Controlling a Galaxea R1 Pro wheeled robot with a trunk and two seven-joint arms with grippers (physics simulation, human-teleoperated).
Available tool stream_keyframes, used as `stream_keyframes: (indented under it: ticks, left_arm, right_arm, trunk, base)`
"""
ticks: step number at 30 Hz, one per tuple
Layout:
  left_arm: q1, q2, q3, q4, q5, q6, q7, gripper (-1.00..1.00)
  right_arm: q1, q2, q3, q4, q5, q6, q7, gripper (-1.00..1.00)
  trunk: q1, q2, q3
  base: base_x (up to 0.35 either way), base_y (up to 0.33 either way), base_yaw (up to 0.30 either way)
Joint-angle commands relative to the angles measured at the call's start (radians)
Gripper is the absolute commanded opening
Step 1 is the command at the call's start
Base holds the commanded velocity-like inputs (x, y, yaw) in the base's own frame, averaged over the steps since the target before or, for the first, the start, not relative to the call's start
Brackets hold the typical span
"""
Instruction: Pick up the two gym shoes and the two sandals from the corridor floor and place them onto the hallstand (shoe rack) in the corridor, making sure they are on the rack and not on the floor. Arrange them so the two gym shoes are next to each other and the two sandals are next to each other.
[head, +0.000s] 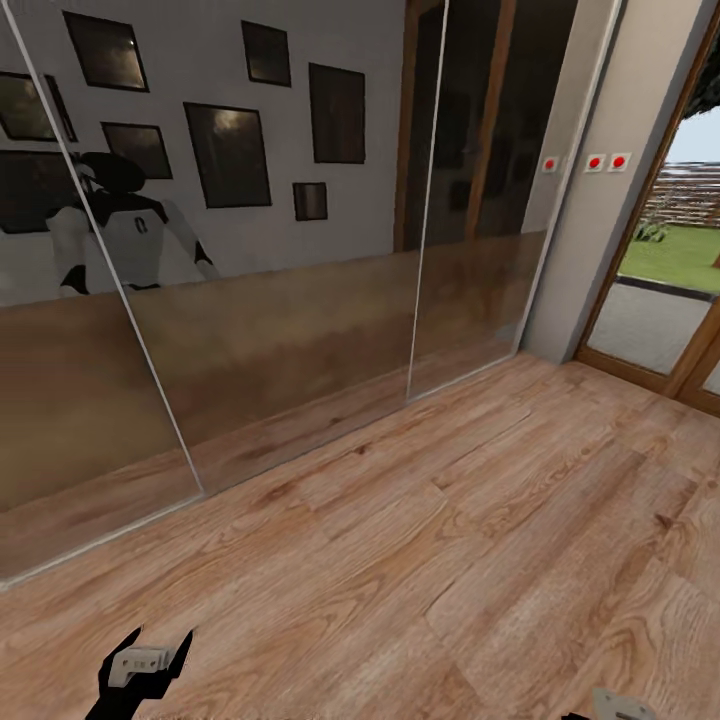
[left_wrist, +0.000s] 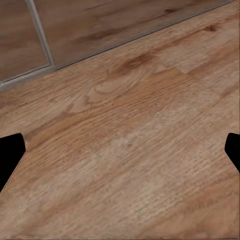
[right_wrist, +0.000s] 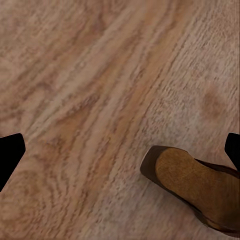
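1. Right gripper (right_wrist: 120, 150) stood wide, black fingertips (right_wrist: 10, 155) set far apart at the two edges of the right wrist view, the end of a brown sandal between them over the floor.
2. Left gripper (left_wrist: 120, 155) likewise wide and empty in the left wrist view, hung over bare planks near the foot of the sliding mirror doors (left_wrist: 42, 40).
3. In the head view, saw the left gripper (head: 150, 655) low over the floor; glimpsed just a pale scrap of the right arm's hardware (head: 625, 705) at the frame's lower corner.
4. Just ahead of the right gripper lay a slim brown leather sandal with a tan insole (right_wrist: 195, 187), flat on the light brown wood-plank corridor floor (right_wrist: 90, 90), rounded end nearest the middle of the gap, the rest running off past one fingertip and out of frame.
5. Long axis of that sandal judged slanted across the line between the fingers, not square to it; wrist turn or sideways shift probably needed before closing.
6. Right arm clearly the nearer to that sandal; left arm over empty boards.
7. Farther from the sandal: tall mirror doors (head: 250, 300) reflecting dark framed pictures and the white robot, and a wood-framed glass door (head: 670, 300) to a lawn.
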Motion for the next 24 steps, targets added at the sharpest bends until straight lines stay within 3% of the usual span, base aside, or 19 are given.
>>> stream_keyframes:
  ticks: [1, 15, 24]
  left_arm:
    - [0.000, 0.000, 0.000, 0.000, 0.000, 0.000, 0.000, 1.00]
    - [0.000, 0.000, 0.000, 0.000, 0.000, 0.000, 0.000, 1.00]
    - [0.000, 0.000, 0.000, 0.000, 0.000, 0.000, 0.000, 1.00]
  right_arm:
    - [0.000, 0.000, 0.000, 0.000, 0.000, 0.000, 0.000, 1.00]
    - [0.000, 0.000, 0.000, 0.000, 0.000, 0.000, 0.000, 1.00]
    - [0.001, 0.000, 0.000, 0.000, 0.000, 0.000, 0.000, 1.00]
  trunk:
    - [0.000, 0.000, 0.000]
    - [0.000, 0.000, 0.000]
    - [0.000, 0.000, 0.000]
  base:
    - [-0.002, -0.002, 0.235]
    - [-0.111, -0.110, 0.093]
    - [-0.053, -0.055, 0.210]
